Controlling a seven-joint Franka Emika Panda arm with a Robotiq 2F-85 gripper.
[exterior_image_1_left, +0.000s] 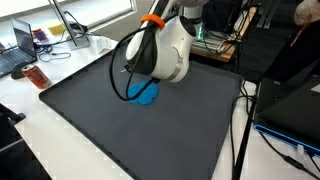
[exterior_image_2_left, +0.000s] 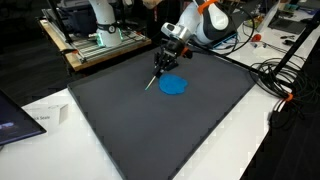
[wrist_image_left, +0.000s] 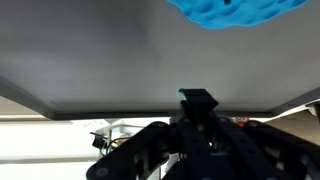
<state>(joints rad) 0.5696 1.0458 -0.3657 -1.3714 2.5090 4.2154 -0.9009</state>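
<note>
The tool (exterior_image_2_left: 160, 69) of the white robot arm (exterior_image_1_left: 166, 45) hangs low over a large dark grey mat (exterior_image_2_left: 150, 130) that covers most of the white table (exterior_image_2_left: 245, 140). Its jaws stand narrow and are closed on a thin pale stick-like object (exterior_image_2_left: 154, 80), which points down at a slant toward the mat. The pictures are too small to tell what this object is, or whether its tip touches the mat.

Just beside the tip lies a flat, round, bright blue piece with a bumpy surface (exterior_image_2_left: 174, 85). In an exterior view the arm hides part of it (exterior_image_1_left: 147, 95). In the wrist view the blue piece (wrist_image_left: 235, 12) is at the top edge, apart from the tool (wrist_image_left: 197, 112), and the stick's blue end (wrist_image_left: 197, 97) shows in the middle. A black cable (exterior_image_1_left: 128, 62) loops beside the arm.
</note>
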